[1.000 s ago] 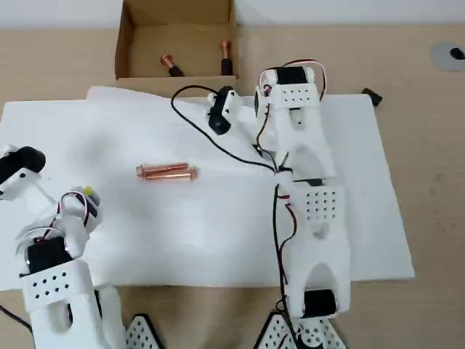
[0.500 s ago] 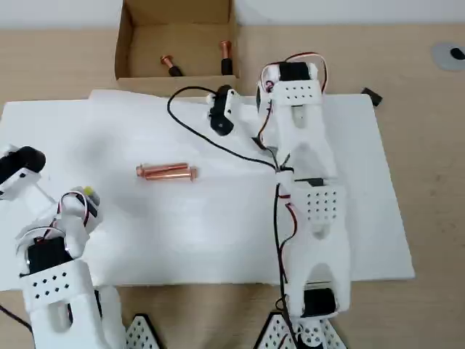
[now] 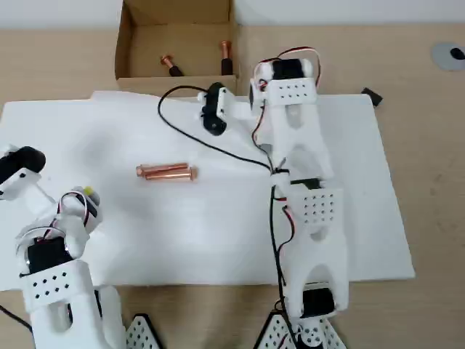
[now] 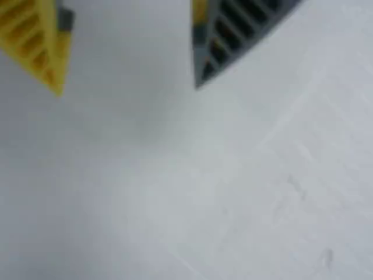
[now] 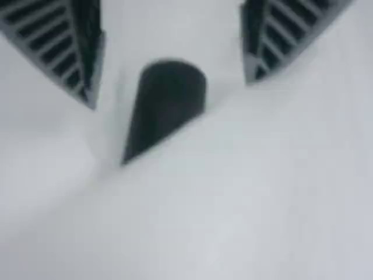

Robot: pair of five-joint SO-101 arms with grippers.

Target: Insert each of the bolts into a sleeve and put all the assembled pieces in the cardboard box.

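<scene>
**A:** The black cylindrical sleeve (image 5: 166, 99) is resting on the white sheet (image 3: 218, 218), framed between the fingers of the right claw (image 3: 213, 116). The jaws are standing apart and, as far as I'm seeing, not touching it.

**B:** What's changing?

**A:** Over the last second the right claw is swinging left along the sheet's far edge, and the arm's upper joint is shifting the same way. With the sleeve centred between open fingers, I'm reading this as lining up for a grasp, not a carry.

**B:** Bolts?

**A:** The copper-coloured metal bolts (image 3: 166, 171), looking like two side by side, are lying mid-sheet, well apart from that claw. They aren't moving over that second.

**B:** Left side?

**A:** The left claw (image 4: 127, 84) is hanging over bare sheet with its fingers apart, holding nothing. That arm is sitting at the near left corner, unchanged.

**B:** Box?

**A:** The open brown cardboard box (image 3: 120, 43) is sitting on the wooden bench (image 3: 421, 182) just past the sheet. It's already holding two copper-and-black assembled pieces (image 3: 171, 65). So I'm judging the job partly done, with the loose bolts waiting on sleeves.

**B:** Risk?

**A:** The sleeve is round, so it's likely rolling off if one finger is nudging it before the other is closing.
</scene>
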